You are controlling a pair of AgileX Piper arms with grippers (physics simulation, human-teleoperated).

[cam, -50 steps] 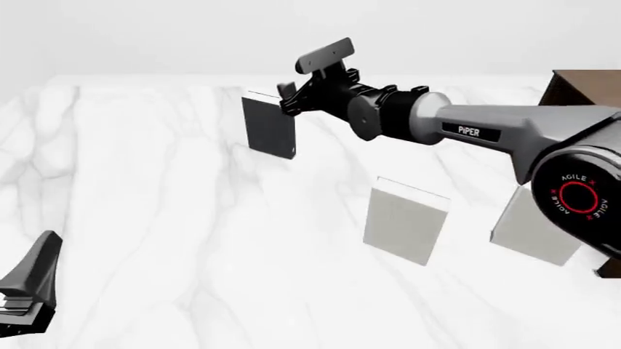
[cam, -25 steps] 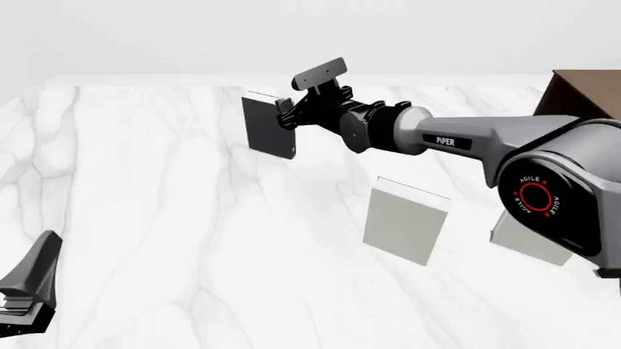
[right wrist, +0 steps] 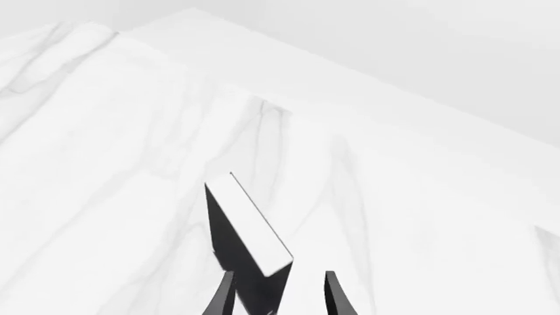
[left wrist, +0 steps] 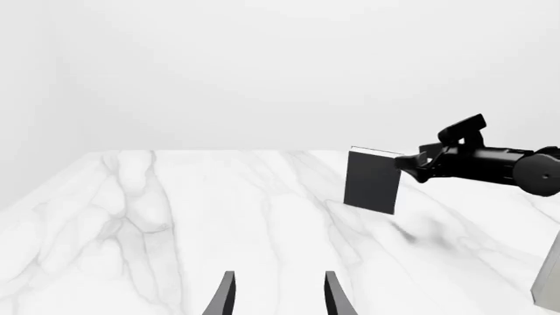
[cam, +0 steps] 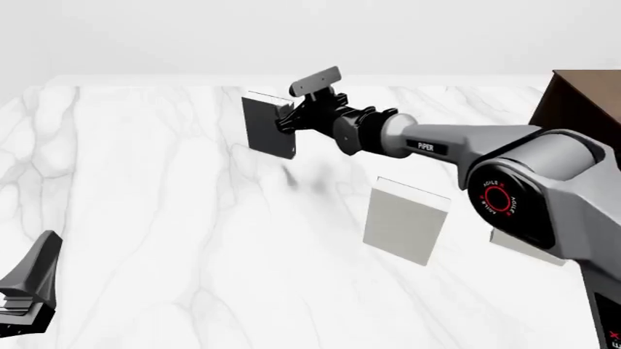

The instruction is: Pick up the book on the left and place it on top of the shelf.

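The book (cam: 267,129) stands upright on the marble table at the far left; it has a dark cover and white page edges. My right gripper (cam: 285,116) reaches across to its upper right edge. In the right wrist view the book (right wrist: 254,230) runs down between the spread fingers (right wrist: 334,295), so the gripper (right wrist: 278,296) is open around it without squeezing. My left gripper (cam: 34,273) rests low at the near left, open and holding nothing (left wrist: 278,296), far from the book (left wrist: 372,180). The dark brown shelf (cam: 582,102) shows at the right edge.
A light grey book (cam: 408,219) stands in the table's middle right. A second one (cam: 529,246) is mostly hidden behind my right arm's elbow joint. The right arm stretches across the table above them.
My right arm has reached further left and slightly down, bringing its gripper from beside the book to over the book's upper right edge. The left arm and books have not moved.
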